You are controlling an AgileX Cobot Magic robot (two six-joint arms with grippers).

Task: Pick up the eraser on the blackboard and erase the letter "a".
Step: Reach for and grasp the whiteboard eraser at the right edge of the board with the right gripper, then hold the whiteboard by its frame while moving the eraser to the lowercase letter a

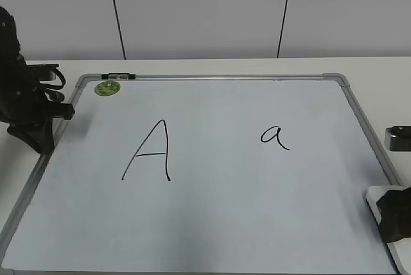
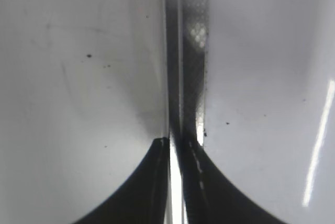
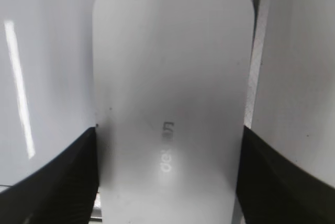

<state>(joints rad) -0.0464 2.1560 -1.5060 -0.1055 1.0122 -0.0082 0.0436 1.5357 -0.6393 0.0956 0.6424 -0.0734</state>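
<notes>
Nearest, at the lower right edge of the exterior view, the right tool (image 1: 393,218) sat low over the eraser (image 3: 170,103), whose white back filled the right wrist view. Its dark fingers (image 3: 49,174) flanked the block's long sides, apparently touching them; I judged it clenched on the eraser, though firmness of grip could not be read. The eraser lay at the right edge of the blackboard (image 1: 212,223), beside its grey frame. To do the step well, the squeeze should stay centred on the block, so it lifts level with the felt facing down. Further in, the letter "a" (image 1: 275,137) stood intact on the right half, well apart from the capital A (image 1: 149,151), which must be spared. Farthest left, the left tool (image 2: 175,153) rested clenched and empty over the frame, near a green magnet (image 1: 107,87).
</notes>
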